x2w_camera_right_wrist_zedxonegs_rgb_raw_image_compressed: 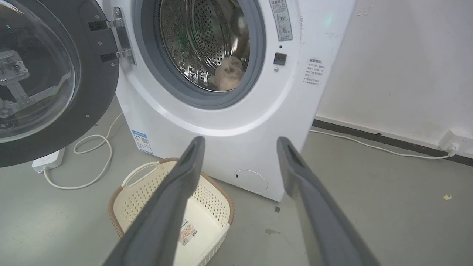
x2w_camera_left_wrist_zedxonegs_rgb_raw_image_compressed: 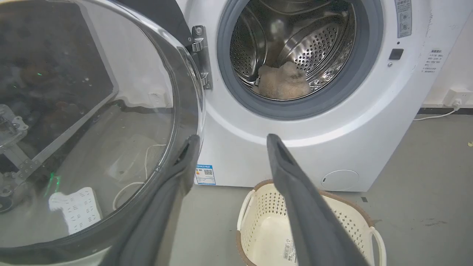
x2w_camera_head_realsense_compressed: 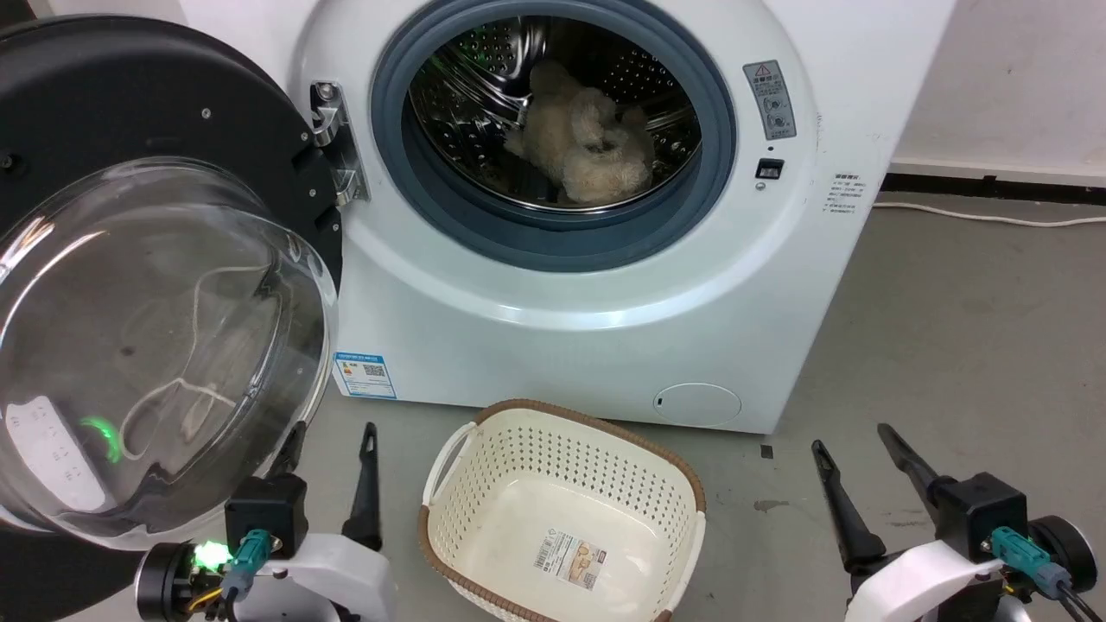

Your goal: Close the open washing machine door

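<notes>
A white washing machine [x2w_camera_head_realsense_compressed: 587, 285] stood with its drum exposed. The washing machine door [x2w_camera_head_realsense_compressed: 130, 95] hung swung wide on its hinge at the robot's left. An empty basket [x2w_camera_head_realsense_compressed: 596, 425] sat on the floor below. The left claw [x2w_camera_left_wrist_zedxonegs_rgb_raw_image_compressed: 232, 137] was spread and empty, one finger beside the door's glass bulge, seemingly placed to push it, contact unclear. The right claw [x2w_camera_head_realsense_compressed: 850, 436] was spread and empty too.

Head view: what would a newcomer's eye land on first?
The washing machine door stands wide open at the left, its bulging glass bowl nearest the camera. Next, a beige fluffy item lying in the steel drum, and an empty cream basket on the floor before the machine.
</notes>
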{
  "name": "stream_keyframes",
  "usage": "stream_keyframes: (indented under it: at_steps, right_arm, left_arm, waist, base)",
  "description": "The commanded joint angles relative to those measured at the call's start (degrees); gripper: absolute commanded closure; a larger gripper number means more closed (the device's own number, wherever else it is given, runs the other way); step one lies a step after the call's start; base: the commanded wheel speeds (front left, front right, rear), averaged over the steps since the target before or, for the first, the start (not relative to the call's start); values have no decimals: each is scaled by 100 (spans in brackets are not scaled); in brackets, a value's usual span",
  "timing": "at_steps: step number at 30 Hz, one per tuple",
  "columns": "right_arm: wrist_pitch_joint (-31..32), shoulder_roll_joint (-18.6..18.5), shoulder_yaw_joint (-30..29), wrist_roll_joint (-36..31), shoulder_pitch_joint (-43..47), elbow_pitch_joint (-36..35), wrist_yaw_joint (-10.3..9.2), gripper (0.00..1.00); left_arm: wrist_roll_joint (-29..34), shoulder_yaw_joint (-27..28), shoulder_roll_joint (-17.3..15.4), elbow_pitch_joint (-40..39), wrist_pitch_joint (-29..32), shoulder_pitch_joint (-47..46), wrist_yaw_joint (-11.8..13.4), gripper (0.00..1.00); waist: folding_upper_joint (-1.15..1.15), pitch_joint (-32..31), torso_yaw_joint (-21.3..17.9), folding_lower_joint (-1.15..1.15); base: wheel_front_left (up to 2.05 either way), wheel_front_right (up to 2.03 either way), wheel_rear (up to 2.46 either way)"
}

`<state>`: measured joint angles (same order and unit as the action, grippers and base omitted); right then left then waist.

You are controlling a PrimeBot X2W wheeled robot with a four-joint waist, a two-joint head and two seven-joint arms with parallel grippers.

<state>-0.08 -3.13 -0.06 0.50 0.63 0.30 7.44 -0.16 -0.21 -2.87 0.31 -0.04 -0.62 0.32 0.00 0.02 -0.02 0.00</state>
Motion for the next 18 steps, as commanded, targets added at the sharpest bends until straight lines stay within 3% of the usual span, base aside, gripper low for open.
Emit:
stream_keyframes:
  at_steps: [1, 18]
  right_arm:
    - [-47, -1, -31, 49, 12, 2, 0, 0]
    - [-266, -39, -26, 174, 84, 15, 1, 0]
  left_arm:
    - [17, -36, 0, 6, -55, -14, 22, 0]
    - [31, -273, -71, 27, -270, -21, 153, 0]
  waist:
    - [0, 3, -1, 0]
    - [0, -36, 231, 0]
  base:
    - [0, 0, 0]
    - [0, 0, 0]
